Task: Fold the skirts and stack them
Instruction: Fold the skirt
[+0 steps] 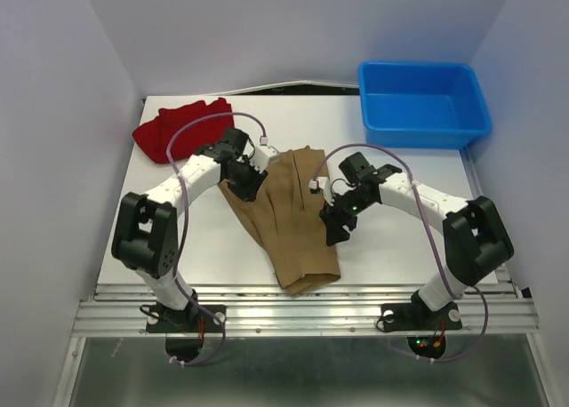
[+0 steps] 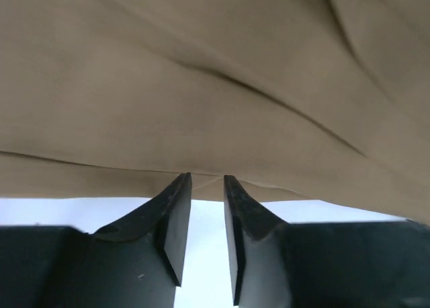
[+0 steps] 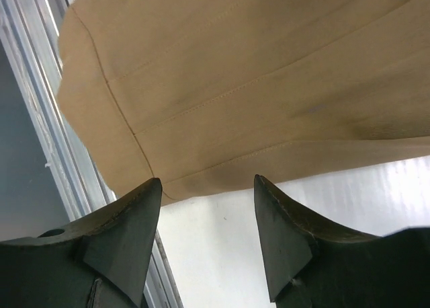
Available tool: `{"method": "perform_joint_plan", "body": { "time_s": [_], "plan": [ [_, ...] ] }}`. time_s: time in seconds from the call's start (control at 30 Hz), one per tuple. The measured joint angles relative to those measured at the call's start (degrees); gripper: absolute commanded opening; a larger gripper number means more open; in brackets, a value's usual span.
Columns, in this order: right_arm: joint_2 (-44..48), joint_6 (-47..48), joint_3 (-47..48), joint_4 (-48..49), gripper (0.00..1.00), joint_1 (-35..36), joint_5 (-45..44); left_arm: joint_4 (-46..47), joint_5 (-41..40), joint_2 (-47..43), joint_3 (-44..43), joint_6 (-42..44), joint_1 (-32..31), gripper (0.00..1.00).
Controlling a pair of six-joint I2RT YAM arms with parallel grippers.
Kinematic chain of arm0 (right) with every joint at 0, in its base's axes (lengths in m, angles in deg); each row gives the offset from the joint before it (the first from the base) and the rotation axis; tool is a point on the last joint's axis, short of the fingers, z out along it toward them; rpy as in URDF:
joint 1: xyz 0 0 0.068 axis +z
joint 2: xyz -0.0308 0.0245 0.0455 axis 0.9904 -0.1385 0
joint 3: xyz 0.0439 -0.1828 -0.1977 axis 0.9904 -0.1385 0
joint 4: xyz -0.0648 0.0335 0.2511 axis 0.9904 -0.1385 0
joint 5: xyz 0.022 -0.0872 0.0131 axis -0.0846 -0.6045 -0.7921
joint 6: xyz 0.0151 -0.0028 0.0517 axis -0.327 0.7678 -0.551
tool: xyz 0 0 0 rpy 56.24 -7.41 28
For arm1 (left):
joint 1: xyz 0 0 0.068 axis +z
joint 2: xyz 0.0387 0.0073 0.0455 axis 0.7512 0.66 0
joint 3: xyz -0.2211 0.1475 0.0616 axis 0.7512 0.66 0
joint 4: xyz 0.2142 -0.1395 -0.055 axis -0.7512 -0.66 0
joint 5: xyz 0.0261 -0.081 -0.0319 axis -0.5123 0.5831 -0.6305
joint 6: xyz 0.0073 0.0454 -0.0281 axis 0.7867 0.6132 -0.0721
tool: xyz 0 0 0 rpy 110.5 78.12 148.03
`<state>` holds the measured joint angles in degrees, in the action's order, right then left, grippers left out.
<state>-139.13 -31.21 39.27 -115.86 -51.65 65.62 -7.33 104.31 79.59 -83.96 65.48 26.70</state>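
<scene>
The tan skirt (image 1: 286, 225) is lying between the two grippers, its long axis running far to near. The left gripper (image 2: 207, 179), jaws narrowly parted and empty, is facing its left edge. The right gripper (image 3: 208, 183), jaws wide and empty, is facing its right edge.

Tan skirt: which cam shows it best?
Top external. It alone shows the whole tan skirt, its outline and its creases. The left wrist view shows only a creased patch and one edge of it. The right wrist view shows only a stitched corner.
</scene>
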Motion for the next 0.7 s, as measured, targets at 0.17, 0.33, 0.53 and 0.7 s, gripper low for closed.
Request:
{"method": "perform_joint_plan", "body": {
  "time_s": [0.17,0.33,0.53,0.7],
  "plan": [
    [-4.24,-2.01,-3.28,4.17,0.61,0.04,0.63,-0.02,-0.24,9.53,4.02,0.0,0.0,0.27],
    [-5.49,-3.96,-7.3,7.28,0.59,0.07,0.39,-1.81,0.55,16.79,-3.3,-0.33,0.37,0.21],
    [-4.46,-5.29,-6.97,8.35,0.59,0.07,-3.72,-3.02,1.11,29.33,-22.69,-0.63,0.33,0.26],
    [-1.66,-5.49,-0.96,7.58,0.59,0.07,-10.67,0.59,4.15,29.18,-23.15,-1.53,1.84,0.46]
  ]
}}
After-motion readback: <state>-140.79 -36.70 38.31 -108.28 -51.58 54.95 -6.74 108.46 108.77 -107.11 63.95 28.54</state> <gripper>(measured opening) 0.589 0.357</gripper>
